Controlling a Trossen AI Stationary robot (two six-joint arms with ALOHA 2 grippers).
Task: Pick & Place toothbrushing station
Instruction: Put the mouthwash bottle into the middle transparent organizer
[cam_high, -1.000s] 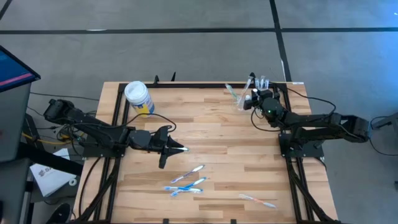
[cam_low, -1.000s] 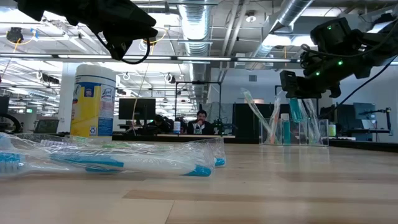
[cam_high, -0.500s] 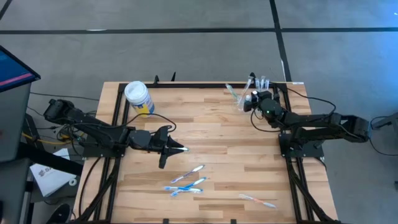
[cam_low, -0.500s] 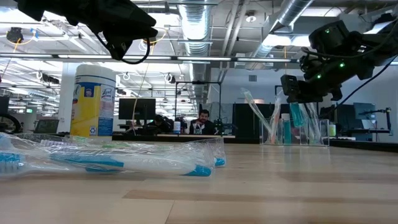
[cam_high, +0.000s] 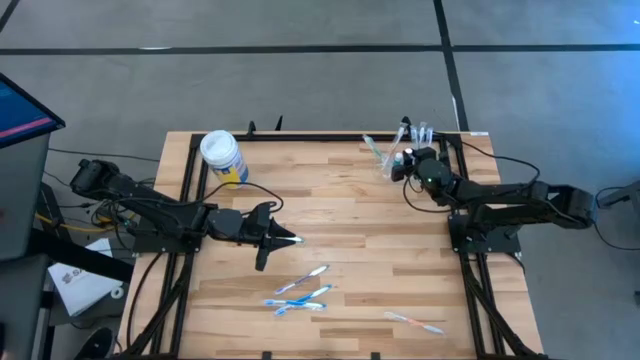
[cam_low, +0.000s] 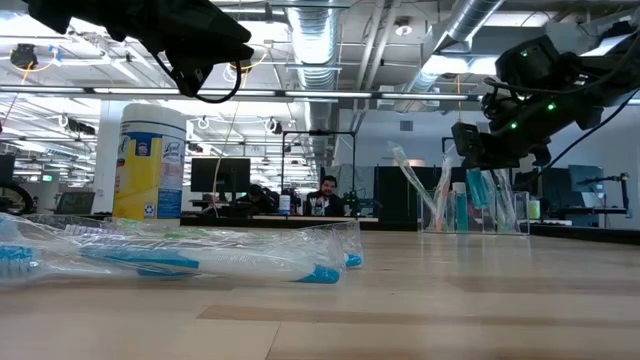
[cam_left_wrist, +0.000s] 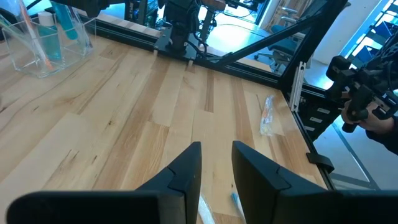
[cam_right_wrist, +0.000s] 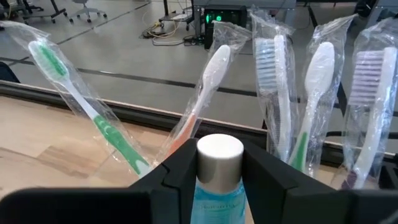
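My right pincer (cam_right_wrist: 219, 163) gripped a silver-capped blue bottle (cam_right_wrist: 217, 171) at the clear plastic cup (cam_high: 392, 160); five wrapped toothbrushes (cam_high: 302, 291) remained in it.

High view: overhead, angled down, whole table (cam_high: 380, 230) and both arms. Low view: tabletop level, facing the room behind. Left wrist view: looks along the wood, far. Right wrist view: very close on wrapped toothbrushes (cam_right_wrist: 273, 74), which the low view also catches.
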